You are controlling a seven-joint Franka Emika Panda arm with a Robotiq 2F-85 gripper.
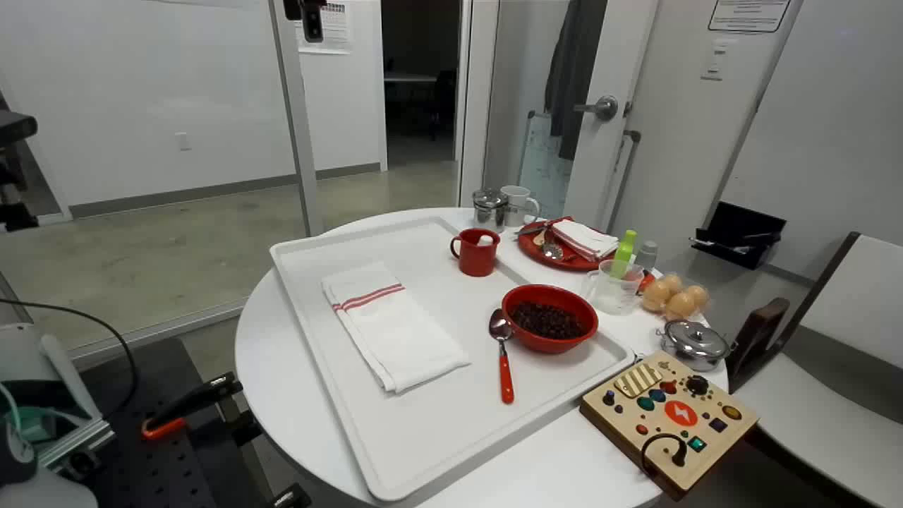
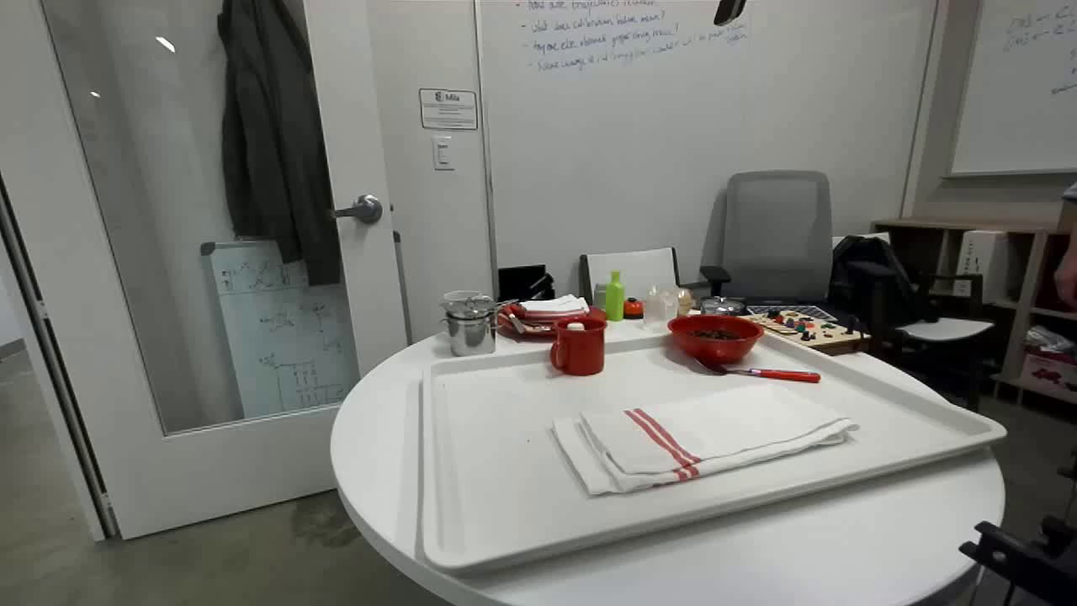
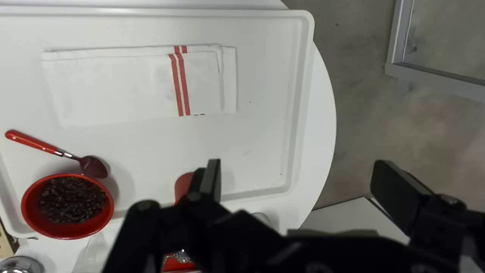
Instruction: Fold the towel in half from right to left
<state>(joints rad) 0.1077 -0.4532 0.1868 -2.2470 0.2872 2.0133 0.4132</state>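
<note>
The white towel point(image 1: 391, 328) with thin red stripes lies flat, folded in layers, on the big white tray. It also shows in an exterior view point(image 2: 715, 433), with its layered edge on the near side. In the wrist view the towel point(image 3: 132, 85) lies upper left, its striped end toward the right. My gripper point(image 3: 297, 168) is wide open and empty, its fingers far apart. It is high above the table and away from the towel. Only its fingertips point(image 1: 305, 17) show at the top edge of an exterior view.
The white tray point(image 1: 331, 423) also holds a red mug point(image 1: 477, 254), a red bowl of dark beans point(image 1: 550, 339) and a red-handled spoon point(image 1: 505, 367). A red plate point(image 1: 564, 257), a metal pot point(image 1: 695, 344) and a wooden button board point(image 1: 670, 423) stand on the round table beyond the tray.
</note>
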